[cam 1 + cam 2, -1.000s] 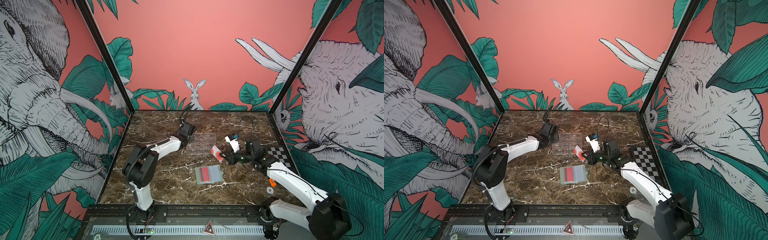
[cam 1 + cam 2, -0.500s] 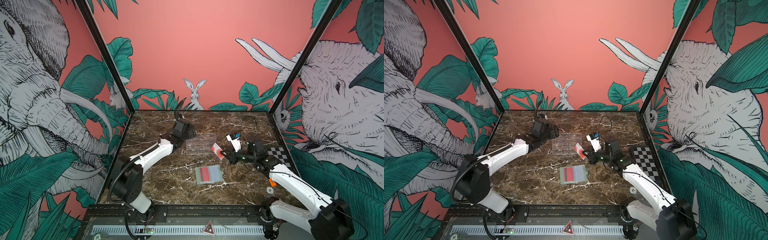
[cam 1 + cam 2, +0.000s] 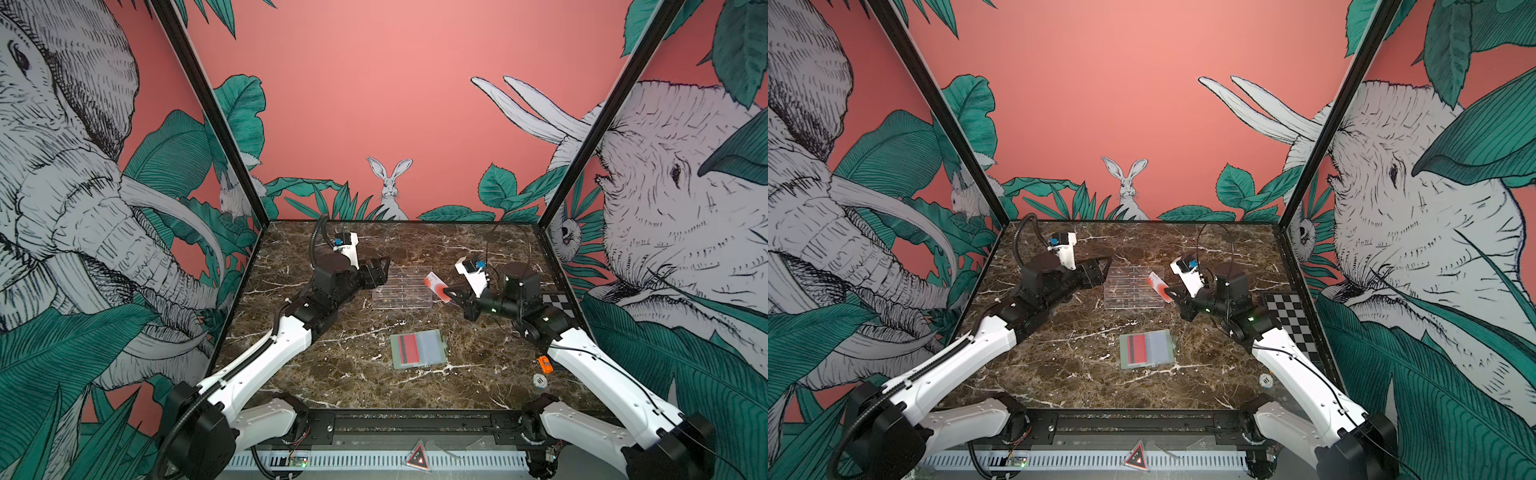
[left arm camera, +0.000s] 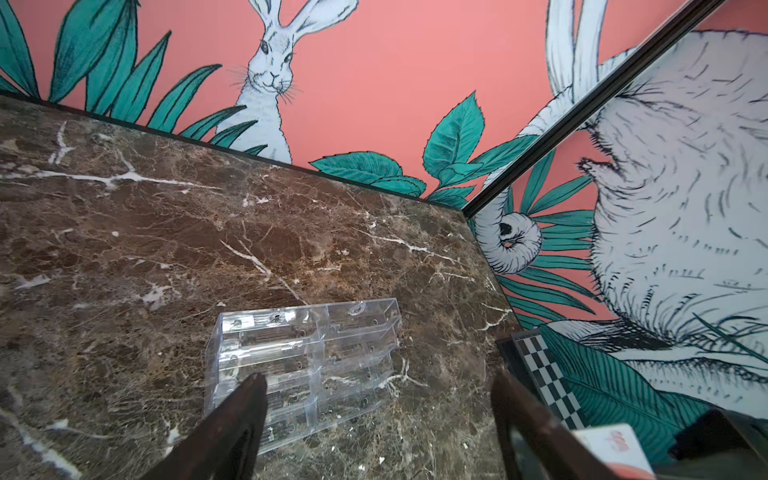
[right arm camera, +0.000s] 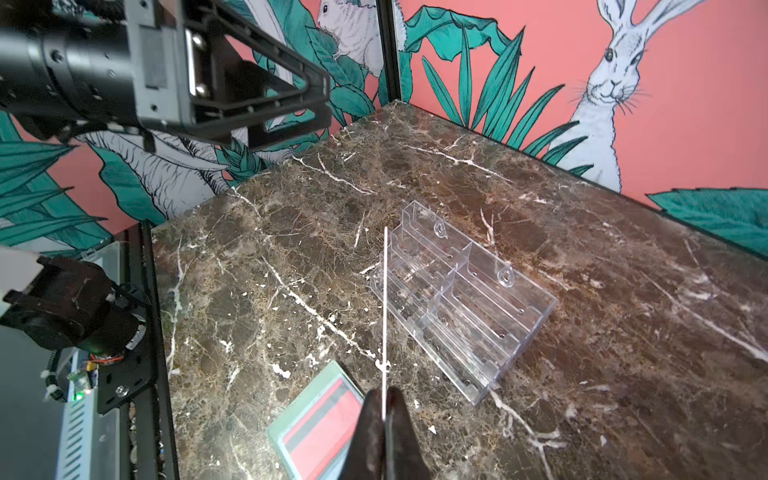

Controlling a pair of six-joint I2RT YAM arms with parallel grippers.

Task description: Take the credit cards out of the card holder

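Note:
The card holder (image 3: 432,348) (image 3: 1160,347) lies open and flat on the marble, mid-table, with a red credit card (image 3: 409,349) (image 5: 320,428) with a dark stripe in its left sleeve. My right gripper (image 3: 451,293) (image 3: 1173,293) (image 5: 384,395) is shut on another credit card (image 3: 435,286) (image 3: 1158,284), white with red circles, held above the table by the right end of the clear stand; the right wrist view shows this card edge-on (image 5: 385,307). My left gripper (image 3: 384,268) (image 3: 1105,270) (image 4: 378,399) hangs open and empty at the stand's left end.
A clear acrylic tiered stand (image 3: 401,289) (image 4: 307,361) (image 5: 461,299) lies between the grippers. A checkered board (image 3: 559,303) (image 3: 1289,320) lies by the right wall. A small orange piece (image 3: 544,365) and a round chip (image 3: 539,380) lie near the right arm.
My left gripper's jaws have opened wide and its arm has swung its elbow outward to the left. The right gripper has lifted its card slightly.

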